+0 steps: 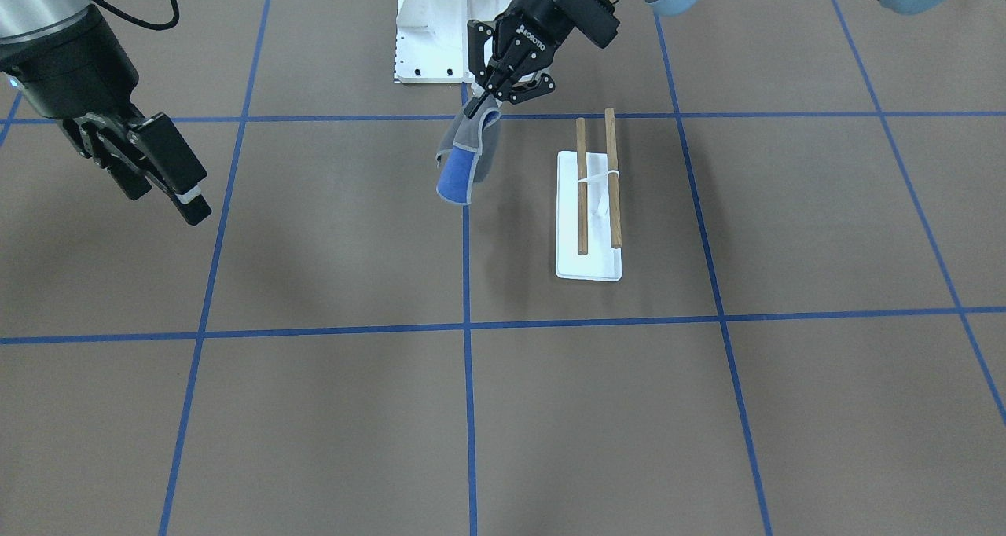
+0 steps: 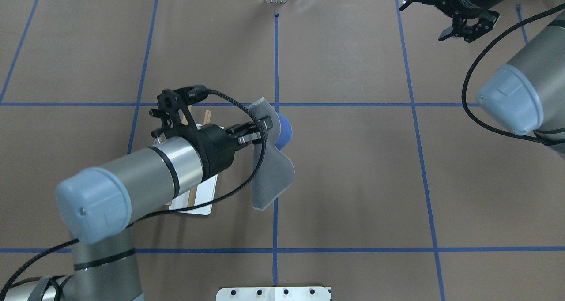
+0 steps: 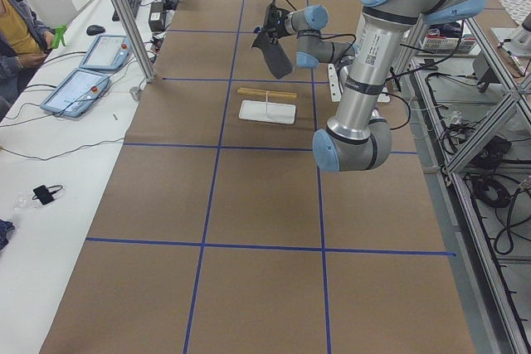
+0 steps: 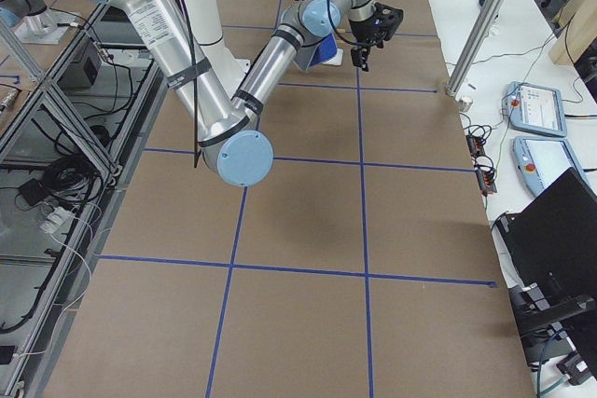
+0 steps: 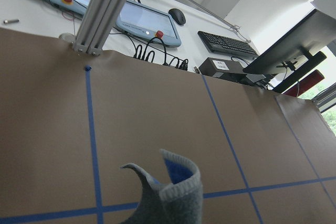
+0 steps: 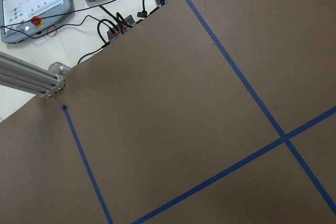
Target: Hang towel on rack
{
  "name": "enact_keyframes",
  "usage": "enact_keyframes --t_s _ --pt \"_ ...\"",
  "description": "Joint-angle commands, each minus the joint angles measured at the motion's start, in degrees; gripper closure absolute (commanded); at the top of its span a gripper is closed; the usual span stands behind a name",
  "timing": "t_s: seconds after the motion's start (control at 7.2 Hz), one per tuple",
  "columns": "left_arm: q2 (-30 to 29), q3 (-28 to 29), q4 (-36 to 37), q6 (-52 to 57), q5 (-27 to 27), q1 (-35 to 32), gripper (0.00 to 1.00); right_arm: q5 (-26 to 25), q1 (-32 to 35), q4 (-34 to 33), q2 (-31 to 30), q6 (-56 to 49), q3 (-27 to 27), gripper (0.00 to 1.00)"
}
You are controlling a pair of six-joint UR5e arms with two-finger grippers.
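Towel (image 1: pixel 462 167): it hangs off the tabletop (image 1: pixel 314 410), just beside the rack (image 1: pixel 588 262) on the rack's right-arm side, and touches neither.
Left jaws: they are pinched tight on the towel's upper edge, so the cloth dangles free below them and I have it ready to drape.
Towel lie: its long axis drops from the pinch. The grey face is outward, and blue shows where the lower end curls.
Rack axis: both rods (image 1: pixel 581 198) run from the robot's side toward the operators' side. From overhead the hanging cloth spreads roughly along that line, so I judge a sideways carry would lay it across them.
Clearance: I cannot tell whether the towel's lower end is above the rods.
Right jaws: they are spread wide and hold nothing, well apart from the rack beyond the towel, which I judge keeps them out of the way.
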Motion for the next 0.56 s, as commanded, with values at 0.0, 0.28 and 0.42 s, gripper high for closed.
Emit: enact_keyframes --t_s 0.0,0.28,0.42 --pt "11.78 -6.81 -0.85 0.19 3.36 2.8 1.0 0.13 0.23 0.1 -1.6 -0.77 0.01 0.0" --pt "19.2 -3.71 -10.65 0.28 3.19 2.54 1.0 0.04 0.23 0.1 -1.79 -0.95 0.01 0.0" --pt "22.53 -2.99 -15.66 0.8 2.93 2.19 1.0 0.04 0.23 0.1 -1.79 -1.13 0.01 0.0"
